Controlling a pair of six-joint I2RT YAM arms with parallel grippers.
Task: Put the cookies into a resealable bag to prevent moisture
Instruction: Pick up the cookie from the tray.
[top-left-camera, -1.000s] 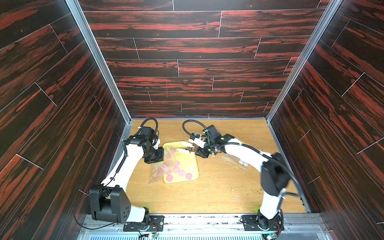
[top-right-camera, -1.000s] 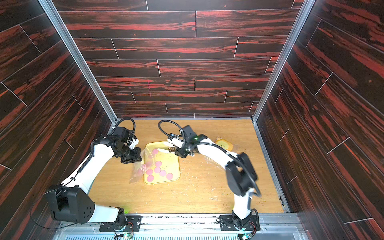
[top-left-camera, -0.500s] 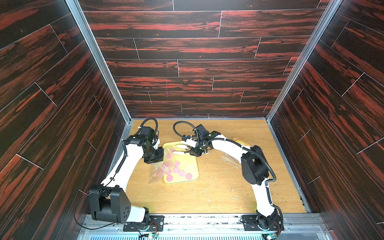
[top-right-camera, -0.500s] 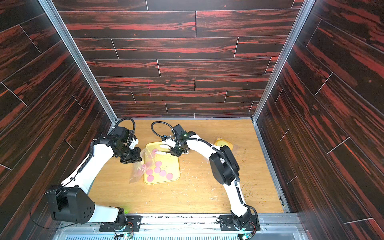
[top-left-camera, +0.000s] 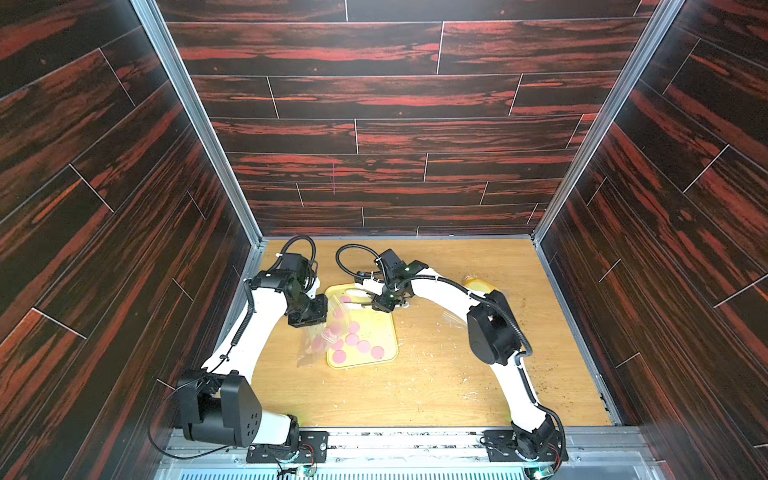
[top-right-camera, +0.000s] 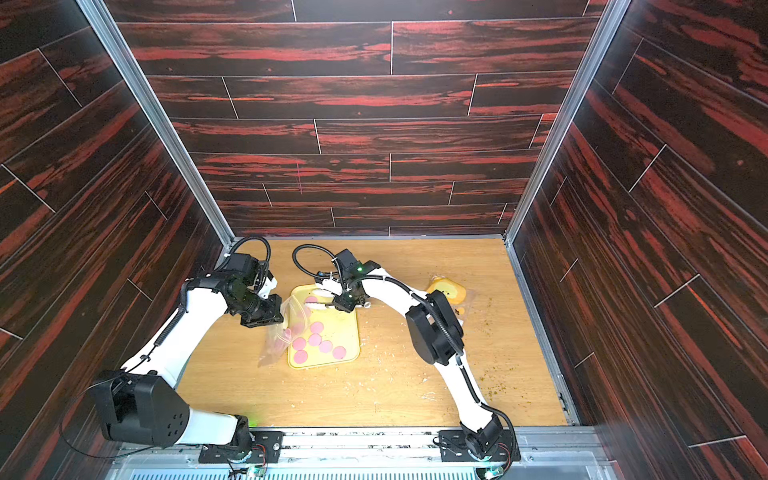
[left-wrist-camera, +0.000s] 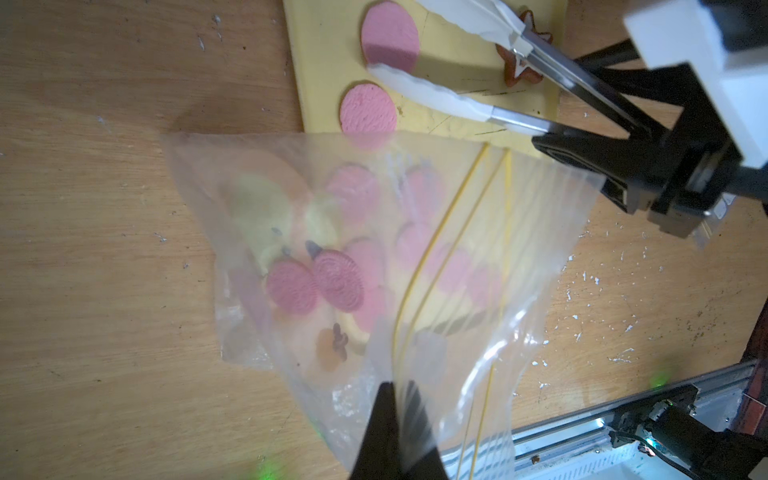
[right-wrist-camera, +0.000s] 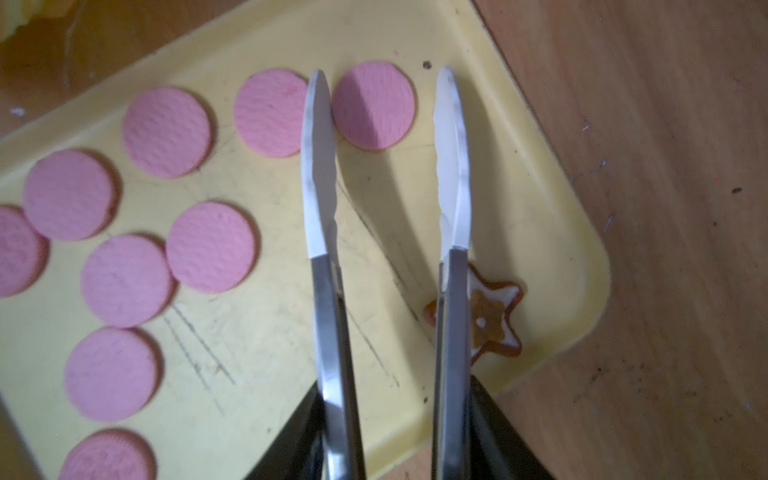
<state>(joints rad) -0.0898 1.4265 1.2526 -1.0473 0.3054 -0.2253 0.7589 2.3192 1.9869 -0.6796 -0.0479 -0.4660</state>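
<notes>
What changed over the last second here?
The right gripper, holding white-tipped metal tongs, swung toward the robot's left, further over the yellow plastic tray; the tips now flank a round pink cookie. The left gripper stayed shut on the clear resealable bag.

The right gripper (top-left-camera: 384, 302), carrying the tongs (right-wrist-camera: 328, 324), has slid sideways across the far end of the yellow tray (top-left-camera: 380, 324), closing on the left gripper (left-wrist-camera: 392, 415) and its bag (left-wrist-camera: 291, 174). Behind it, the right arm's elbow (top-left-camera: 490, 328) has swung the same way, drawing in from the open table (top-left-camera: 415, 374) to sit nearer the tray. Most of the swing came early
</notes>
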